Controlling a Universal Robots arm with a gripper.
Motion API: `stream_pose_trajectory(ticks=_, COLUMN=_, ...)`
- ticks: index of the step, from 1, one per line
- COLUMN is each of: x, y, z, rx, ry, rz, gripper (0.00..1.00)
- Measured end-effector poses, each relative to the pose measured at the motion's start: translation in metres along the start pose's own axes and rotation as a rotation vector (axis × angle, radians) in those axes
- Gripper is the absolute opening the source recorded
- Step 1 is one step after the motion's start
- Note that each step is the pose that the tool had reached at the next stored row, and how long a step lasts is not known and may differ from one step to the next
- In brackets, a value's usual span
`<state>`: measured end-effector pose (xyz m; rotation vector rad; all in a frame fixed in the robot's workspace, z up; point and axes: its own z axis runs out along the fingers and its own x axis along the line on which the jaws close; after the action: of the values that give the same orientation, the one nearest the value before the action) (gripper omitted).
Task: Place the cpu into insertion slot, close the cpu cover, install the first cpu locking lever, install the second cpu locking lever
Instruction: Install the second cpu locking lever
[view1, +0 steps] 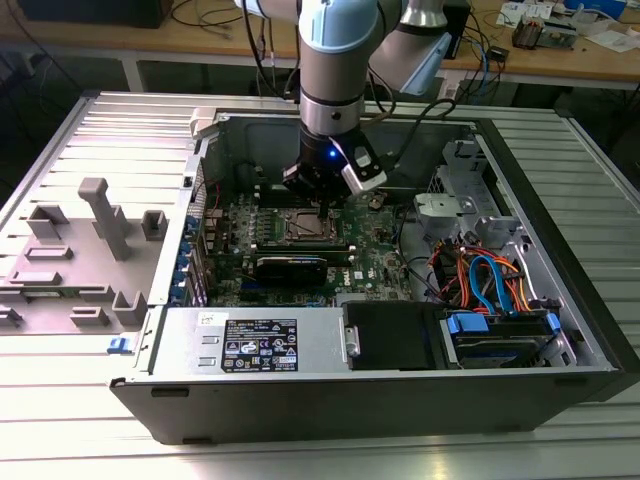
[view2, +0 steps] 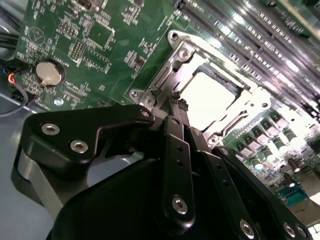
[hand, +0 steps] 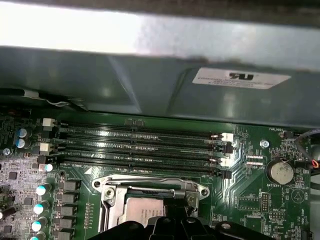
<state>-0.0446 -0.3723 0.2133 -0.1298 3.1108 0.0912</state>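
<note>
My jaws sit together at the cpu cover (view2: 170, 75) edge; thin, stiff, slippery metal, press its rim.

cpu (view2: 207, 95) silver-grey | cpu cover (view2: 170, 67) silver | pincer (view2: 177, 107) blk | motherboard (view2: 107, 55) green

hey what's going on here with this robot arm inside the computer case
A robot arm has its gripper lowered into an open computer case, right at the edge of the insertion slot on the green motherboard. In both wrist views the cpu already lies in the slot, and the silver cpu cover lies down around it, framing its bright metal top. The fingertips are drawn close together at the cover's edge. Whether they grip a locking lever cannot be made out.
</note>
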Motion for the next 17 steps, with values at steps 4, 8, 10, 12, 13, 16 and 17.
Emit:
stream_pose_trajectory(ticks=4, x=0.0005, y=-0.0063, z=-0.0002, rx=0.0001, ry=0.0000, rz=0.000, gripper=0.11)
stream_pose_trajectory(ticks=8, x=0.0009, y=-0.0104, z=-0.0005, rx=0.0003, ry=0.0000, rz=0.000, gripper=0.11)
stream_pose_trajectory(ticks=10, x=0.0010, y=-0.0111, z=-0.0011, rx=0.0004, ry=0.0001, rz=0.000, gripper=0.11)
stream_pose_trajectory(ticks=12, x=0.0009, y=-0.0114, z=-0.0027, rx=0.0009, ry=0.0001, rz=0.000, gripper=0.11)
stream_pose_trajectory(ticks=13, x=0.0009, y=-0.0115, z=-0.0038, rx=0.0011, ry=0.0001, rz=0.000, gripper=0.11)
stream_pose_trajectory(ticks=16, x=0.0007, y=-0.0115, z=-0.0089, rx=0.0011, ry=0.0001, rz=0.000, gripper=0.11)
stream_pose_trajectory(ticks=17, x=0.0007, y=-0.0115, z=-0.0103, rx=0.0010, ry=0.0001, rz=0.000, gripper=0.11)
